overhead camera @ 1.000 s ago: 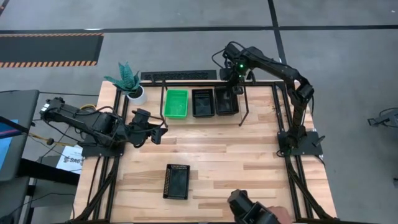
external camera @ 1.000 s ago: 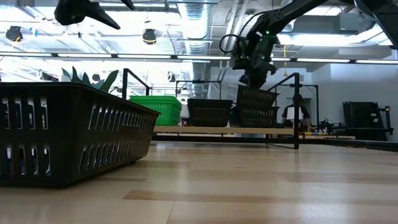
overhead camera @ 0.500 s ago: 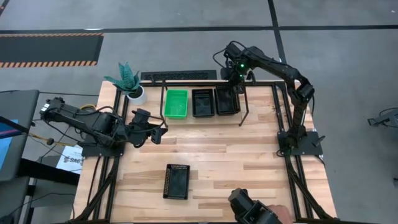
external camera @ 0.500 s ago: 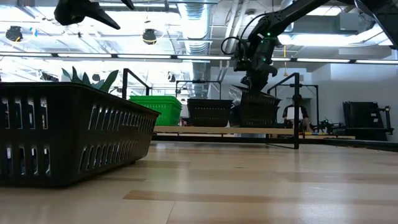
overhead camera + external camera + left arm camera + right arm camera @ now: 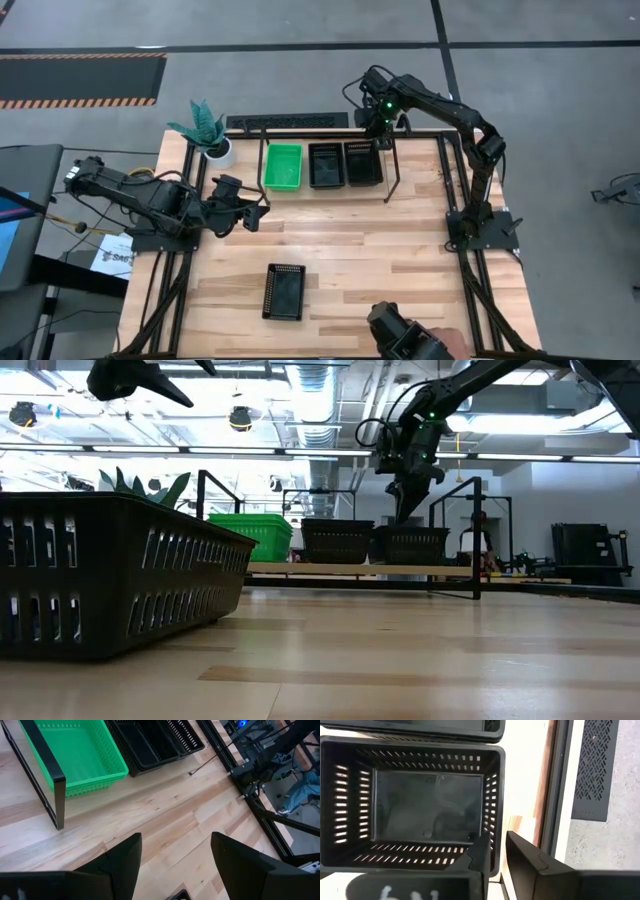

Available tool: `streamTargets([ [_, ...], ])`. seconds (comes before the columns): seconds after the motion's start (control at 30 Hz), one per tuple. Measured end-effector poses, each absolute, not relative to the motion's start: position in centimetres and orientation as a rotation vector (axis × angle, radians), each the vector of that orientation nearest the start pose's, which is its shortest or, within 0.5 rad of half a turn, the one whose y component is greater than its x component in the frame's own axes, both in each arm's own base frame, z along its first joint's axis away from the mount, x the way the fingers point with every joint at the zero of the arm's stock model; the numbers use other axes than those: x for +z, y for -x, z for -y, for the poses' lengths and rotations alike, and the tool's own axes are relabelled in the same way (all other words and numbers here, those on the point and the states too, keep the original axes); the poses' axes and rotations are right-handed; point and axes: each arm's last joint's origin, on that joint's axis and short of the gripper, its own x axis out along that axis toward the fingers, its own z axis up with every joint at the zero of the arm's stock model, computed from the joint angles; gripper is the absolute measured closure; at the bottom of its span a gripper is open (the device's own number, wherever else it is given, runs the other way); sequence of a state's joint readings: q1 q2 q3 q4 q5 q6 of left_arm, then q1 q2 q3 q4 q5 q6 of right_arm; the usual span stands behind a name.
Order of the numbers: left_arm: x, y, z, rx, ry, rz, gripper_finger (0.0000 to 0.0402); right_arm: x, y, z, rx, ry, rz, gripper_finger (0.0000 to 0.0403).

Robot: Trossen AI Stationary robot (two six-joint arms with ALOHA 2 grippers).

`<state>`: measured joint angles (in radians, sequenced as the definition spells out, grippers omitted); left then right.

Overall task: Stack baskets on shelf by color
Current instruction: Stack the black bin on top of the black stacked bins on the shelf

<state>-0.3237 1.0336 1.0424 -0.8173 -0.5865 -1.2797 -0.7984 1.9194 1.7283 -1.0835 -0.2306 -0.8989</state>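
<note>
**Right black basket now flat on shelf; claw letting go**

A sec ago the right gripper point(image 5: 373, 128) had the rightmost black basket point(image 5: 363, 163) tilted, one end lifted off the shelf point(image 5: 392, 170). Now it sits level on the board, in line w/ the middle black basket point(image 5: 326, 165) and the green basket point(image 5: 283, 166) — green at left, two black to its right, all side by side. In the low view the basket point(image 5: 411, 544) rests flat and the gripper point(image 5: 408, 500) is just above its far rim.

Right claw: fingers straddle the basket's end wall in the wrist view, one finger point(image 5: 477, 855) inside, the other outside, w/ a visible gap. It was clamped a sec ago and has been spreading, so I'd call it released, not gripping.

Left gripper point(image 5: 248, 213) waits over the table's left side, jaws apart, holding nothing; no change.

Meaning: placement looks done for this one. One more black basket point(image 5: 283, 291) lies on the table near the front edge, well apart from the shelf. Prob. next pick, to stack on a black one.
</note>
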Motion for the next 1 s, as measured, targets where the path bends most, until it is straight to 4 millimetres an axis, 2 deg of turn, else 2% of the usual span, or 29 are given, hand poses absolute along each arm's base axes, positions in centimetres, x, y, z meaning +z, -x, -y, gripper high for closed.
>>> streamTargets([
  [0.2, 32.6, -18.8, 4.6, 0.648, 0.860, -0.452, 0.0175, 27.9, -27.8, 27.7, -0.010, 0.111, -1.178, 0.0298],
  [0.37, 32.5, -18.8, 5.0, 0.555, 0.868, -0.552, 0.0175, 30.9, -27.8, 27.1, -0.048, 0.006, -1.159, 0.0280],
  [0.5, 32.2, -18.7, 5.4, 0.443, 0.894, -0.690, 0.0175, 33.3, -28.4, 25.6, -0.037, -0.121, -1.107, 0.0269],
  [0.7, 30.5, -18.6, 6.7, 0.437, 0.893, -0.914, 0.0175, 35.4, -30.1, 21.6, 0.047, -0.247, -1.084, 0.0266],
  [0.9, 28.8, -19.3, 9.0, 0.406, 0.808, -1.058, 0.0175, 37.1, -32.0, 15.5, 0.151, -0.252, -1.073, 0.0268],
  [1.0, 27.9, -19.6, 10.2, 0.389, 0.799, -1.132, 0.0175, 38.4, -32.1, 12.3, 0.184, -0.258, -1.068, 0.0270],
])
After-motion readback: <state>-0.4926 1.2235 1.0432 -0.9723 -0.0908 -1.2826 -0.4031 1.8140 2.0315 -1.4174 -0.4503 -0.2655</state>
